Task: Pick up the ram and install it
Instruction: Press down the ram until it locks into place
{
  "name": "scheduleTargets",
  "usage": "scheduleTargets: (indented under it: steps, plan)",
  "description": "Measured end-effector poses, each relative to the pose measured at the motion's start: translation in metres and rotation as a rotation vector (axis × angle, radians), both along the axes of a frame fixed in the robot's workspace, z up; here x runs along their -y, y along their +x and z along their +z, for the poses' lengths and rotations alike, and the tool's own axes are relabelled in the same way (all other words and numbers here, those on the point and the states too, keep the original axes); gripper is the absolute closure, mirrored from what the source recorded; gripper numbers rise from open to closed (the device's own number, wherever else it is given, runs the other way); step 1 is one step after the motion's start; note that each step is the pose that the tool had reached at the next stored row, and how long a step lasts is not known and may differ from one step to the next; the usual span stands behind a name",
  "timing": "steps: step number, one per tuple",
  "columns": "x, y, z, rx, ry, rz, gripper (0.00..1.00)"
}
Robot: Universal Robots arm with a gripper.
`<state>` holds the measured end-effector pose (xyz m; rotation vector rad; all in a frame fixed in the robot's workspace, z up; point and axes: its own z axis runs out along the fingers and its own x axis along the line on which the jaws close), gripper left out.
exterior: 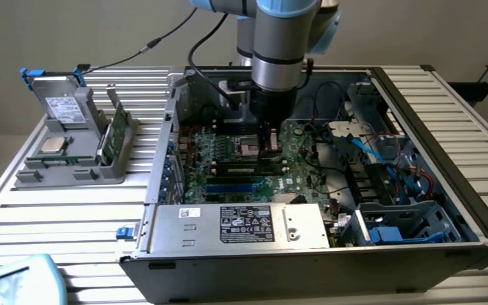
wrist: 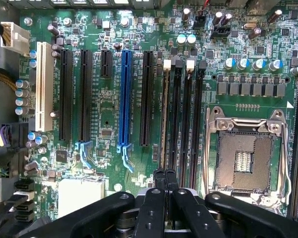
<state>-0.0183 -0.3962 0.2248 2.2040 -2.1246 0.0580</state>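
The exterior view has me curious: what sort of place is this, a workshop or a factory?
Probably a robotics lab or test bench for computer assembly. An open computer case lies on a slatted metal table, a grey holder beside it carries loose parts, and the gripper reaches down over the motherboard.

Open computer case (exterior: 447, 159) on the table (exterior: 58, 210), motherboard (exterior: 227, 159) lying flat inside. Gripper (exterior: 269, 147) lowered into the case, over the motherboard beside the processor socket (wrist: 244, 159), above the memory slots (wrist: 181, 114). Power supply (exterior: 236, 225) along the case's near wall. Holder (exterior: 74, 152) on the table at the exterior view's left of the case, with a ram (exterior: 115, 130) upright in it.
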Motion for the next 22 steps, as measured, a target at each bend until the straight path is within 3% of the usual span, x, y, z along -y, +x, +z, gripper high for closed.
scheduleTargets:
  steps: [17, 22]
  plan:
    - [0.0, -0.012, 0.0073, 0.0001, 0.0002, 0.0, 0.89]
    - [0.0, -0.023, 0.0082, 0.0032, 0.0001, 0.0, 0.89]
